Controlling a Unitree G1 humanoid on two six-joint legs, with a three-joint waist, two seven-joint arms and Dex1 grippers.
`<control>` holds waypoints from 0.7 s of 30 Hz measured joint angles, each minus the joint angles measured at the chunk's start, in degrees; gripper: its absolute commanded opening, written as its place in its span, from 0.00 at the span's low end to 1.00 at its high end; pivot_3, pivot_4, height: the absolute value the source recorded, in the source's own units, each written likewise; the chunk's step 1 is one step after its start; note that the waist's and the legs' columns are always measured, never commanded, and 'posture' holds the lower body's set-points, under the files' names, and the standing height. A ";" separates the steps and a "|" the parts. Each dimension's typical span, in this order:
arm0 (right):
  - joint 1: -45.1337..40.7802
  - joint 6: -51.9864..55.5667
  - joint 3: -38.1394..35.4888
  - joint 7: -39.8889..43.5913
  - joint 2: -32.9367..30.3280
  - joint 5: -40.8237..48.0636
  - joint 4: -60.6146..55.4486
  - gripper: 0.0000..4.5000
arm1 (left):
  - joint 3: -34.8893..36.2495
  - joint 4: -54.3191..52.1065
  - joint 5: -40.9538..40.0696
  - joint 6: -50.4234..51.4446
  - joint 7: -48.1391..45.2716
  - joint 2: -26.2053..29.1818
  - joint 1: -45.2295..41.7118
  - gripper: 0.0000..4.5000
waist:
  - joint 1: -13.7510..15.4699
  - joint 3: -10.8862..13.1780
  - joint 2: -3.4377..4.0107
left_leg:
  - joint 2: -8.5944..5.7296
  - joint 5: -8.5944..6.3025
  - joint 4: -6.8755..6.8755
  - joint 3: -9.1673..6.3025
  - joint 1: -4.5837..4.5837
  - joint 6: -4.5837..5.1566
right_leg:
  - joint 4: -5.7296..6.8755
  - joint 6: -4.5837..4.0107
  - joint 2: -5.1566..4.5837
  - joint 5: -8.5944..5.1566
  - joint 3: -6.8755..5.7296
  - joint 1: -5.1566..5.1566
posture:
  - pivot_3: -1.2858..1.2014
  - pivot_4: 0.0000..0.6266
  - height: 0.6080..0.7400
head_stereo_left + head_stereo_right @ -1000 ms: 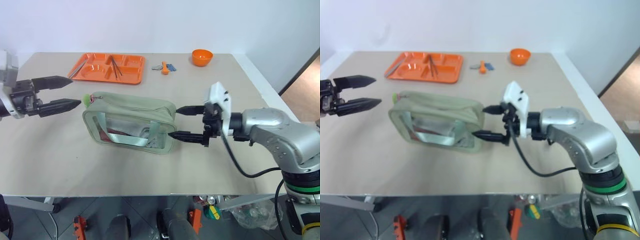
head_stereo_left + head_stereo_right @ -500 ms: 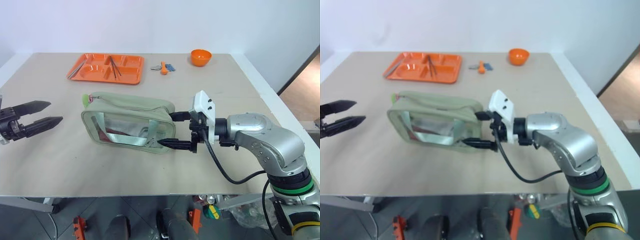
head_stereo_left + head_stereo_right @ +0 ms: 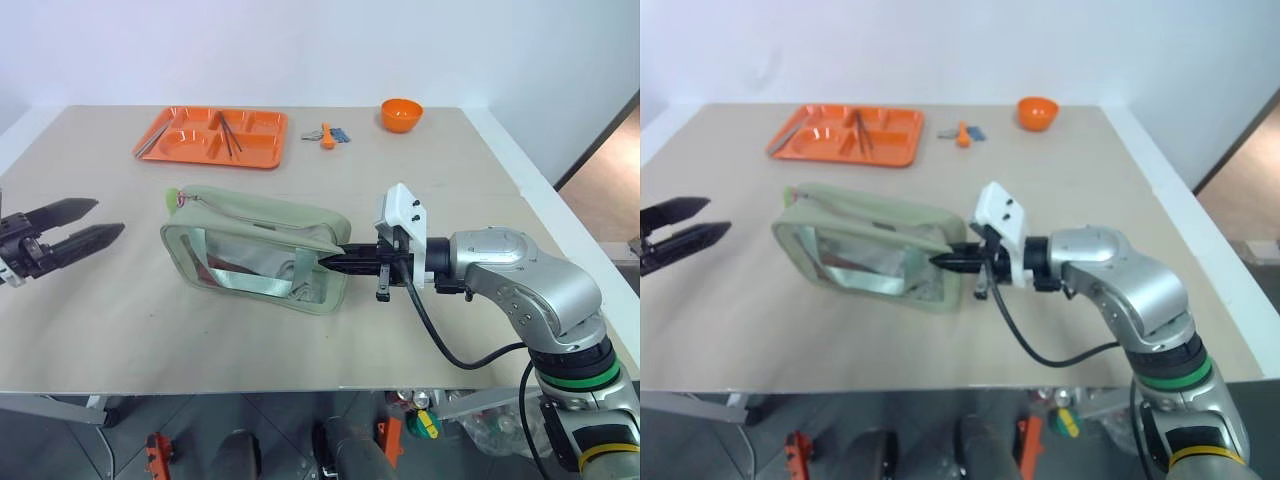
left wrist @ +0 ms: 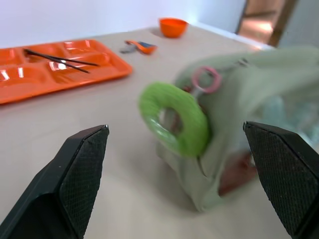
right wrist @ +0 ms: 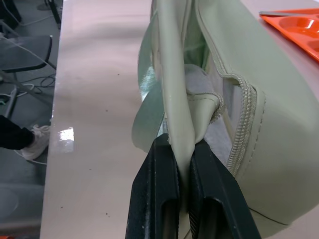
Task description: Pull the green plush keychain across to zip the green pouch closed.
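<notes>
On table: right tool [image 3: 340, 262] pinches green pouch [image 3: 260, 225]; left tool [image 3: 85, 223] spread.

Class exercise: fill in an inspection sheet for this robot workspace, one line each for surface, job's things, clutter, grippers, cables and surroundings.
Surface: beige table.
Job's things: pouch lying mid-table; keychain at its left end.
Clutter: orange tray holding utensils, orange bowl, small orange and blue items, all at the far edge.
Grippers: right gripper shut on the pouch's end; left gripper open, short of the keychain.
Cables: black cable looping under the right arm.
Surroundings: white wall; items on the floor beneath.
</notes>
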 measured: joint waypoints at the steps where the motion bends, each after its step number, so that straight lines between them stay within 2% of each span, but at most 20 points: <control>1: 0.11 0.00 -0.04 0.19 0.03 0.32 -0.03 0.01 | -0.85 2.06 1.03 0.06 1.37 -0.03 -1.26 1.00 | 0.00 0.00 0.00 | 0.00 0.00 0.00 0.00 0.01 0.00 | 0.00 0.00 0.01 0.01 -0.01 0.01 | 0.52 0.24 1.00; 8: 0.29 -0.01 -0.24 1.09 0.01 0.71 -0.43 0.01 | -11.38 7.89 7.53 2.52 8.72 -4.96 -6.87 1.00 | -0.04 -0.03 -0.05 | -0.05 -0.01 0.01 0.03 -0.07 -0.02 | -0.03 0.04 -0.03 0.02 0.04 -0.01 | 0.52 0.24 1.00; 13: 0.32 0.10 -0.24 0.95 -0.02 0.63 -0.52 0.01 | -11.60 7.12 5.19 6.03 9.64 -7.71 -10.73 1.00 | -0.01 -0.03 -0.05 | -0.03 -0.01 0.01 -0.02 -0.08 -0.02 | -0.02 0.03 -0.01 0.02 0.02 -0.01 | 0.52 0.24 1.00; 21: 1.05 0.51 -0.24 0.49 -0.73 0.69 -1.88 0.01 | -10.12 6.88 3.18 9.34 9.67 -8.11 -11.56 1.00 | -0.01 -0.03 -0.05 | -0.07 -0.01 0.02 -0.02 -0.07 -0.02 | -0.01 0.04 -0.04 0.02 0.01 0.00 | 0.52 0.24 1.00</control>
